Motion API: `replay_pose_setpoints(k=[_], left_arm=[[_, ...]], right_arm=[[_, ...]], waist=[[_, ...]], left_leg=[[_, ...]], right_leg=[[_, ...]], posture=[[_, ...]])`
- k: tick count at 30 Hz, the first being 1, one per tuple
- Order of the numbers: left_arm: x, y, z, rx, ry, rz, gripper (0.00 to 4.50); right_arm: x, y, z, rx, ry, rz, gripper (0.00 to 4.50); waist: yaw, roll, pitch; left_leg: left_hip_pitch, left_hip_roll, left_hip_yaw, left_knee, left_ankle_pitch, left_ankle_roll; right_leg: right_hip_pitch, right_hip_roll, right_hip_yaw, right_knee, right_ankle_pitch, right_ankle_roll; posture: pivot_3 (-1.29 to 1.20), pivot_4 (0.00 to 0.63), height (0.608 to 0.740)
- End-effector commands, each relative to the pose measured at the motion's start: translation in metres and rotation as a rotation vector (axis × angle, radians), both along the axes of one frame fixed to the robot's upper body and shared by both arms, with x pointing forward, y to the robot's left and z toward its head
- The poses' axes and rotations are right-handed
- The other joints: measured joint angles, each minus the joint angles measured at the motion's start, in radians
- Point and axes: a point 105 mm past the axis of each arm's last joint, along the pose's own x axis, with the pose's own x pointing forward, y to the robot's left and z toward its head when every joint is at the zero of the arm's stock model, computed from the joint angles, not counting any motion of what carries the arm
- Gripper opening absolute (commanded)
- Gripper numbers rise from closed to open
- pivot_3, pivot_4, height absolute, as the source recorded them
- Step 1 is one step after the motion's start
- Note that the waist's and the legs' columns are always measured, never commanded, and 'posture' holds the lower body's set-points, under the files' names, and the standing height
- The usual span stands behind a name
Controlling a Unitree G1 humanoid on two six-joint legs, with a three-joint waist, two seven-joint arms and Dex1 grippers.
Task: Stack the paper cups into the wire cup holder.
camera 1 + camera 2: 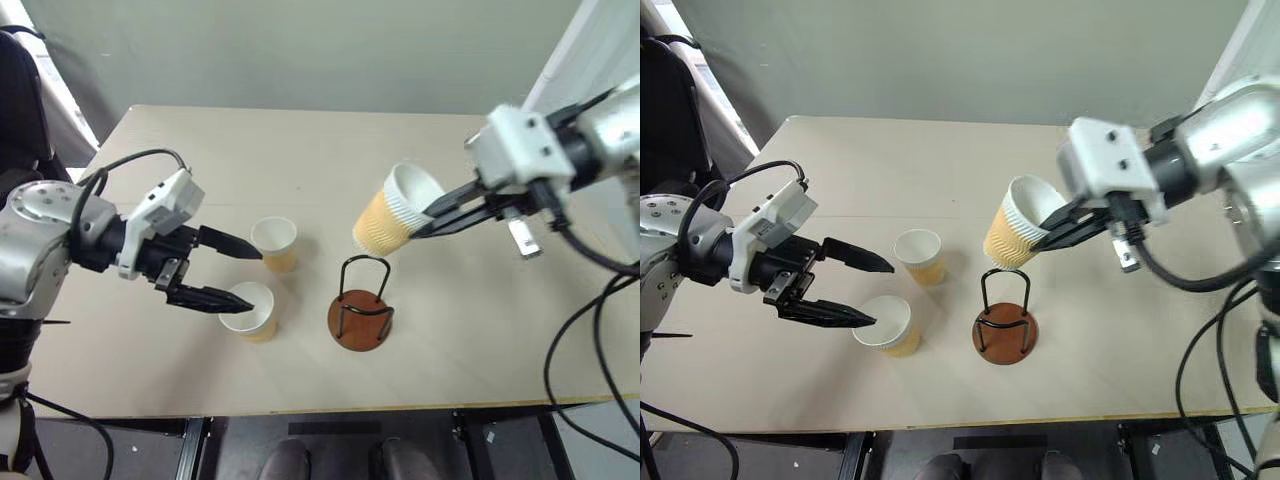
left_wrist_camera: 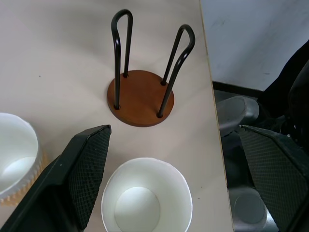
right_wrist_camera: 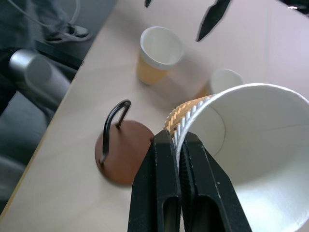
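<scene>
The right gripper (image 1: 432,215) was closed on the wall of one cup (image 1: 393,212), with one finger inside the rim and one outside. This cup hung tilted in the air at the centre right of the frame, just above the holder (image 1: 360,306), and its bottom pointed down to the left. The left gripper (image 1: 240,275) stood wide open at the centre left and held nothing. Its lower finger reached over the near cup (image 1: 252,310), and its upper finger pointed at the far cup (image 1: 275,244). Both cups stood upright on the table (image 1: 180,150), just left of the holder.

The holder was empty, so I judged that no cup was stacked yet. The risk was in the tilt: if the cup came down at this angle, its bottom could catch on a wire loop and push the light holder over or aside. The grip was only a pinch on thin paper, so the wall could bend or slip. The left fingers were very near the two cups and could knock them.

The holder stood rather near the front edge of the table, at the lower centre. There was much free table at the upper part and at the right
</scene>
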Motion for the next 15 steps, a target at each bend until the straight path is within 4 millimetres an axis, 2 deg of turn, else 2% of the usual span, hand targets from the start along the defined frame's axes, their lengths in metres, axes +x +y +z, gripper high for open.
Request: replay_pose_setpoints(k=[1, 8, 15], left_arm=[[-0.008, 0.001, 0.009, 0.004, -0.035, 0.000, 4.50], [-0.011, 0.003, 0.008, 0.006, -0.032, 0.017, 4.50], [-0.011, 0.004, 0.008, 0.013, -0.034, 0.024, 4.50]], right_arm=[[-0.006, 0.001, -0.008, -0.043, -0.016, 0.026, 0.04], [-0.015, 0.002, -0.025, -0.076, 0.040, 0.068, 0.04], [-0.013, 0.003, -0.039, -0.112, 0.037, 0.054, 0.04]], waist=[[0.001, 0.000, 0.000], [0.001, 0.000, 0.000], [0.001, 0.000, 0.000]], left_leg=[[0.000, 0.000, 0.000, -0.001, 0.000, 0.000], [-0.001, 0.000, 0.000, -0.001, 0.000, 0.000], [0.001, 0.000, 0.000, 0.000, 0.000, -0.001]], right_leg=[[0.000, 0.000, 0.000, 0.000, 0.000, 0.000], [0.000, 0.000, 0.000, -0.001, 0.000, 0.000], [0.000, 0.000, 0.000, -0.001, 0.000, 0.000]], posture=[[0.00, 0.150, 0.740], [0.00, 0.150, 0.740], [0.00, 0.150, 0.740]])
